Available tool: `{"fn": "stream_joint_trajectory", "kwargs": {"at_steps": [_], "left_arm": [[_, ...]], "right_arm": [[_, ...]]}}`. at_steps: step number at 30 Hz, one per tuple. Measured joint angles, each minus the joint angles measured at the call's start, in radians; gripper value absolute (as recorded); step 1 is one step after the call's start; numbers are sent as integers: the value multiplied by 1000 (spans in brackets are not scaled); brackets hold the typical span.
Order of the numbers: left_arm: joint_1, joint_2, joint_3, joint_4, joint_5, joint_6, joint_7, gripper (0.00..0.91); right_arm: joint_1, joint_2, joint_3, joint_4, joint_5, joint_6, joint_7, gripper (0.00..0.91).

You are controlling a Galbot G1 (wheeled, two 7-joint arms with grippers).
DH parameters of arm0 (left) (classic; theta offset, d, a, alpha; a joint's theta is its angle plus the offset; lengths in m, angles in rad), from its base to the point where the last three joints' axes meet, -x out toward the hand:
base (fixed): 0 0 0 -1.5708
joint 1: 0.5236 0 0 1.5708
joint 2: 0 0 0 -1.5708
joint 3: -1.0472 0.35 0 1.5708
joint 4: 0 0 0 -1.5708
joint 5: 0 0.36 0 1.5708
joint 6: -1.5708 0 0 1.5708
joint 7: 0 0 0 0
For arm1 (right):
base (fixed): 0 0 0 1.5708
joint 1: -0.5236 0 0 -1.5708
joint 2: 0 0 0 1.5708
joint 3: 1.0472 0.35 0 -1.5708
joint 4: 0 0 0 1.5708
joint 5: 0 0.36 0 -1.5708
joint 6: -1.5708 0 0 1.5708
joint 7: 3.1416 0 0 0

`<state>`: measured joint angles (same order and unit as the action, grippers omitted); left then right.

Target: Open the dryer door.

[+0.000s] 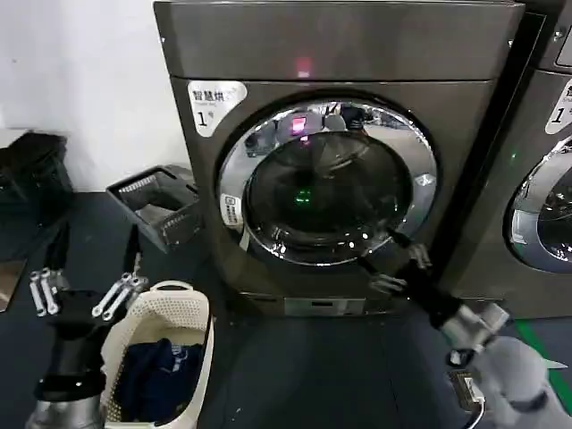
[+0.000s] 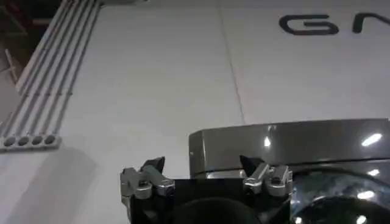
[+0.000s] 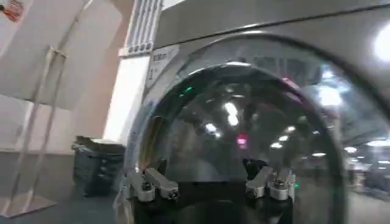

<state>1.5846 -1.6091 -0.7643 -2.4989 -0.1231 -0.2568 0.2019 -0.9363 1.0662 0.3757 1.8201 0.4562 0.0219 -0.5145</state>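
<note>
Right gripper [image 1: 382,262] — your working tool, fingers spread wide, holding nothing. Dryer door [image 1: 327,182] lies directly ahead of its tips, shut against the dryer [image 1: 465,152]. Left gripper [image 1: 89,264] — parked low, fingers apart, beside a laundry basket [image 1: 183,308].

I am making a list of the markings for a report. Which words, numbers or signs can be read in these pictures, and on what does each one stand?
"1": white sticker on the dryer, top left of its front; the small characters above it read "智慧烘".
"1": label on the second machine, partly cut off.
"GN": large dark letters on the white wall, cut off.
Small label on the dryer door ring: unreadable.
</note>
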Motion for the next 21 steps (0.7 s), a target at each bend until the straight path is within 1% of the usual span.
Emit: {"fn": "stream_joint_trajectory", "kwargs": {"at_steps": [7,9,11,14,17,21], "left_arm": [[35,51,-37,2,-5,52,12,907],[46,70,-54,2,-22,80,22,907],[60,85,-74,8,-34,122,50,907],[64,113,-105,29,-28,172,69,907],[70,135,-122,42,-32,224,77,907],[81,166,-136,41,-73,293,85,907]], "right_arm": [[126,20,-134,-91,-5,-3,0,907],[152,27,-163,-110,-6,-3,2,907],[176,30,-187,-127,-6,-4,4,907],[209,34,-216,-146,-5,-7,5,907],[233,43,-237,-162,-4,-9,6,907],[267,52,-261,-184,1,-15,5,907]]}}
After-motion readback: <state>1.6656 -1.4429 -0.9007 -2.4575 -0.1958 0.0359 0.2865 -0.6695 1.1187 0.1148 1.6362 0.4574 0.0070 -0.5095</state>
